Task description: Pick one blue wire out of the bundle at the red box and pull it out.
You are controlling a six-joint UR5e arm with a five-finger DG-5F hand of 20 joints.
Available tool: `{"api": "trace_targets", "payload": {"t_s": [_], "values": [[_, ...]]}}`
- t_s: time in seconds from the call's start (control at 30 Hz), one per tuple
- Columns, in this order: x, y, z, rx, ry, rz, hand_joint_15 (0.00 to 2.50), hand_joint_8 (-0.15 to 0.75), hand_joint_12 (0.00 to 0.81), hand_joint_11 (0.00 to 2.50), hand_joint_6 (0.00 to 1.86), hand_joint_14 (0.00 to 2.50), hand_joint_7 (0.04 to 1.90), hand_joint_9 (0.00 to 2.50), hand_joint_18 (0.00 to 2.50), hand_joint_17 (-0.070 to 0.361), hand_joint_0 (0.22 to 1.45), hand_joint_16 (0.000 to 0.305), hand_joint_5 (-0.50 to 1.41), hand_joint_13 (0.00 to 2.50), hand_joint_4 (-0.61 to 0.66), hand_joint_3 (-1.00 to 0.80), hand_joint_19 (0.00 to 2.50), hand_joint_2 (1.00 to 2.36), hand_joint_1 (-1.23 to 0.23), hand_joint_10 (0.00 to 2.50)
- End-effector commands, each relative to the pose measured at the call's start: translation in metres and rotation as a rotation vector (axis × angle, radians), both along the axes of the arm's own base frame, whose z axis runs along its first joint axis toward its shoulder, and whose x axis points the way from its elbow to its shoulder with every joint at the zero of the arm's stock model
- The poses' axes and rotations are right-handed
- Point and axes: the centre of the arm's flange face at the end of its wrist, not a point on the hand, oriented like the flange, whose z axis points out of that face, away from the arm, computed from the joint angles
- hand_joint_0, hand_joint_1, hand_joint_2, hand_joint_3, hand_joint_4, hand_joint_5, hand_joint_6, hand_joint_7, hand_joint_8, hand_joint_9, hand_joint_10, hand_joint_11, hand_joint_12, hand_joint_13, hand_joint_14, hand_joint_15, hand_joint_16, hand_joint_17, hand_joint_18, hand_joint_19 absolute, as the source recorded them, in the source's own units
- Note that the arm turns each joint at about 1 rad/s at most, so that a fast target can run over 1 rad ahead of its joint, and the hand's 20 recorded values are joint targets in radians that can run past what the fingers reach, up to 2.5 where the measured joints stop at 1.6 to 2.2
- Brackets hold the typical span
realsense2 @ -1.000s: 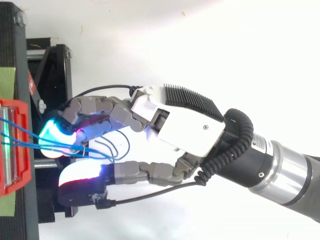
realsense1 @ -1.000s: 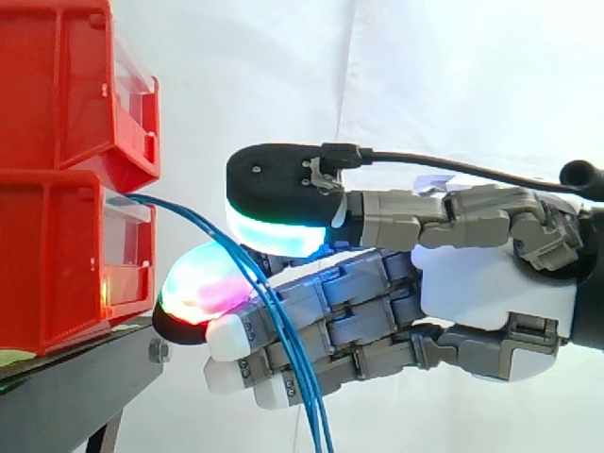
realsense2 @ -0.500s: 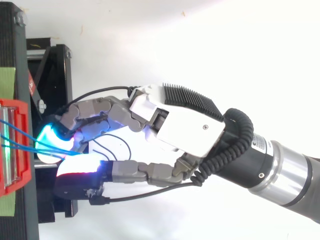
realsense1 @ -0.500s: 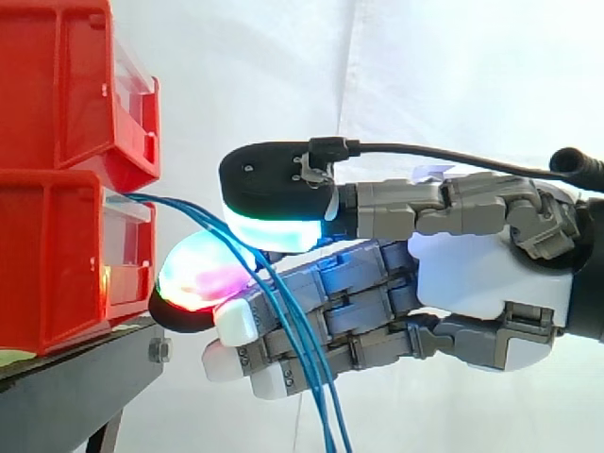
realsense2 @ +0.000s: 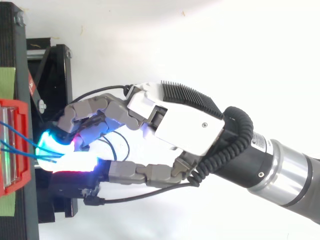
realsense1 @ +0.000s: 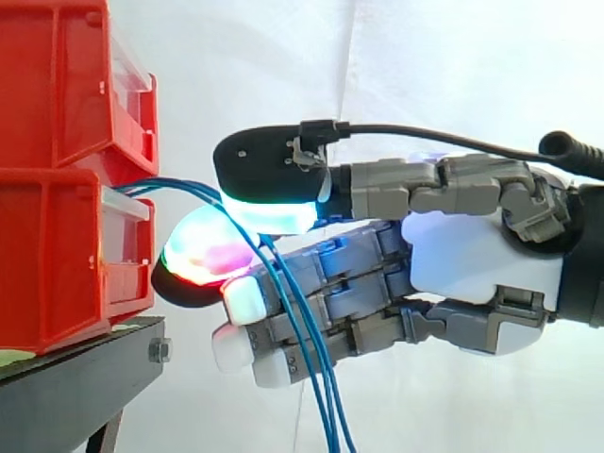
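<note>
A bundle of thin blue wires [realsense1: 304, 359] leaves the clear front of the lower red box [realsense1: 57, 255], arcs to the right and hangs down in front of my fingers. In the top view the blue wires [realsense2: 17, 146] run from the red box [realsense2: 11, 107] into my fingertips. My hand [realsense1: 472, 274] reaches in level from the right. Its thumb pad [realsense1: 269, 212], glowing cyan-white, presses down over the wires. Under them sits a fingertip [realsense1: 203, 257] glowing green and red. The wires are pinched between the two, but I cannot tell whether one or more. The hand's back [realsense2: 185, 125] shows from above.
A second red box [realsense1: 66, 85] is stacked on the lower one. Both rest on a black stand [realsense1: 80, 382], whose frame [realsense2: 10, 55] runs down the left edge of the top view. A white curtain [realsense1: 425, 75] hangs behind.
The thumb pad has swung in and down onto the wires, closing the gap to the glowing fingertip. The hand has risen a little and the wires now bend higher at the box.
</note>
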Motion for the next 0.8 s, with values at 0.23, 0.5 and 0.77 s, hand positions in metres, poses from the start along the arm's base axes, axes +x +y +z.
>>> {"api": "trace_targets", "payload": {"t_s": [0.23,0.5,0.77], "values": [[-0.002,0.001,0.027,0.009,-0.007,0.039,0.50,0.397,0.463,0.76,0.98,0.01,0.95,1.01,0.84,0.143,0.64,0.064,-0.15,0.92,-0.06,0.10,0.37,1.00,-0.75,0.01],[-0.025,-0.004,0.048,0.025,0.133,0.073,0.50,0.394,0.462,0.75,0.98,0.02,0.93,1.01,0.84,0.143,0.64,0.064,-0.15,0.92,-0.04,0.08,0.38,1.00,-0.75,0.01],[-0.036,-0.005,0.055,0.073,0.187,0.105,0.50,0.385,0.460,0.75,0.98,0.01,0.90,0.99,0.83,0.141,0.63,0.063,-0.16,0.91,0.01,0.04,0.38,1.01,-0.74,0.01]]}}
